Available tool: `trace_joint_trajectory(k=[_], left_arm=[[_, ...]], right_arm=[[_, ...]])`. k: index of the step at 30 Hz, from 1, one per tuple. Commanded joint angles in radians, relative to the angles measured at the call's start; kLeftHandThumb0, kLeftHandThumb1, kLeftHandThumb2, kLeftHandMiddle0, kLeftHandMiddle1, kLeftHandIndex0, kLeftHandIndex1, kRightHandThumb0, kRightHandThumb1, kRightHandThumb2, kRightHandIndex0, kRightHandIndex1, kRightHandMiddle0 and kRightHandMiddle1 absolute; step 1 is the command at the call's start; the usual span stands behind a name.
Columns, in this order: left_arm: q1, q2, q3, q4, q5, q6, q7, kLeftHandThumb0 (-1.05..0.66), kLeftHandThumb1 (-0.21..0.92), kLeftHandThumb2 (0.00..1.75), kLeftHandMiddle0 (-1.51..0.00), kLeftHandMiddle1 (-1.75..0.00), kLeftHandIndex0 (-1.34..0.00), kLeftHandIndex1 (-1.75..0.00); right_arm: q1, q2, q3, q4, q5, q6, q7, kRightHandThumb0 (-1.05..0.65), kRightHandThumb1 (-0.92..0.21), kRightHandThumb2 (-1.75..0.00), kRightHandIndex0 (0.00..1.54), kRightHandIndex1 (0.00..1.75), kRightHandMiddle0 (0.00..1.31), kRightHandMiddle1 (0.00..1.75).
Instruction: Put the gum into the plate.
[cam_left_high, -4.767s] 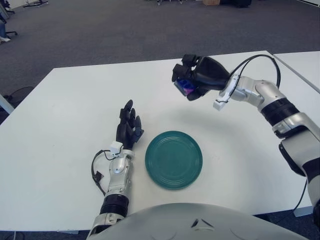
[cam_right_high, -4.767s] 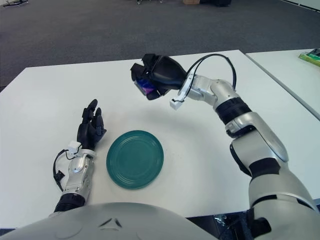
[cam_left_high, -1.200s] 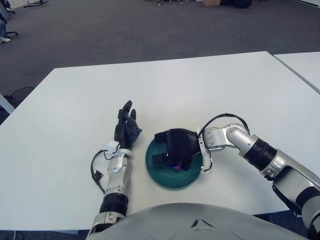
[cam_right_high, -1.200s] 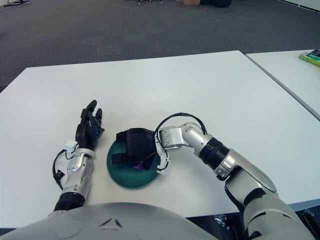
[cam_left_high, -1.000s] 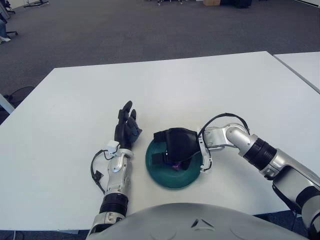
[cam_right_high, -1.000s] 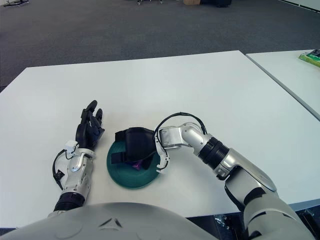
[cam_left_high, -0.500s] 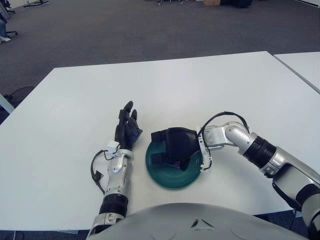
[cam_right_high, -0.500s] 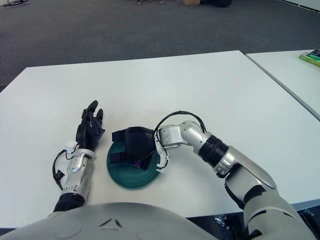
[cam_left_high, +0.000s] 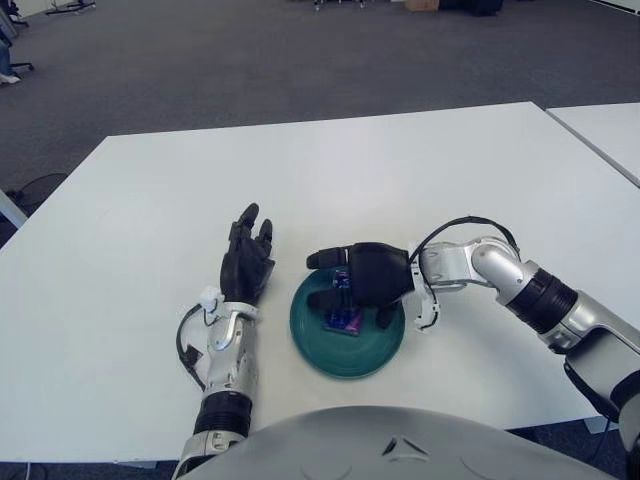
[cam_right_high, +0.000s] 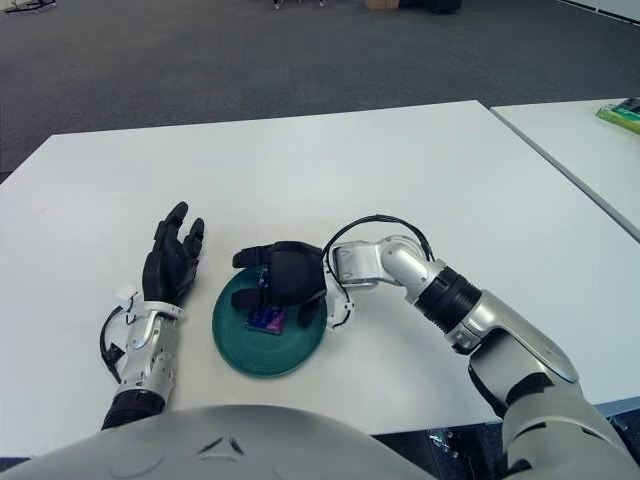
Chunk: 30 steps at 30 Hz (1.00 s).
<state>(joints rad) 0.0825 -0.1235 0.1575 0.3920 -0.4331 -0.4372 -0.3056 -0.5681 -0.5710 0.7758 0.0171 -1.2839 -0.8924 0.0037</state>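
A blue and purple gum pack (cam_left_high: 343, 318) lies in the dark green plate (cam_left_high: 350, 352) near the table's front edge; it also shows in the right eye view (cam_right_high: 267, 319). My right hand (cam_left_high: 345, 284) hovers over the plate's far side with its fingers spread, just above the gum and not holding it. My left hand (cam_left_high: 245, 262) rests on the table left of the plate, fingers open and empty.
The white table (cam_left_high: 300, 180) extends far beyond the plate. A second white table (cam_left_high: 605, 125) stands to the right across a narrow gap, with a green item (cam_right_high: 622, 113) on it. Grey carpet lies beyond.
My right hand carried the gum from mid-air down to the plate, then opened, leaving the gum lying in the plate. My left hand shifted slightly.
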Motion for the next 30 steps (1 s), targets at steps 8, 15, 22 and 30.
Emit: trace_joint_trajectory(k=[8,15,22,30], left_arm=[[0.061,-0.021,0.063,0.077,-0.034,0.061,0.029,-0.88,0.92,1.04,-0.25,0.00,0.00,-0.45],[0.058,-0.042,0.082,0.059,-0.131,0.130,-0.033,-0.90,0.92,1.03,-0.23,0.00,0.00,-0.43],[0.084,-0.040,0.076,0.011,-0.217,0.200,-0.144,-0.93,0.92,1.04,-0.21,0.00,0.00,-0.36],[0.113,-0.042,0.032,0.024,-0.054,0.109,-0.056,-0.92,0.92,1.08,-0.21,-0.01,0.00,-0.37]], right_arm=[[0.006,0.015,-0.013,-0.010,0.006,0.033,0.012,-1.05,-0.92,-1.02,0.00,0.00,0.00,0.00],[-0.053,0.006,-0.065,0.033,0.088,-0.001,-0.015,-1.04,-0.92,-1.04,0.00,0.00,0.00,0.00],[-0.121,0.028,-0.140,0.269,0.494,-0.085,0.060,-1.03,-0.92,-1.06,0.00,0.00,0.00,0.00],[-0.098,0.101,-0.249,0.575,0.971,-0.046,0.181,-1.04,-0.92,-1.05,0.00,0.00,0.01,0.01]])
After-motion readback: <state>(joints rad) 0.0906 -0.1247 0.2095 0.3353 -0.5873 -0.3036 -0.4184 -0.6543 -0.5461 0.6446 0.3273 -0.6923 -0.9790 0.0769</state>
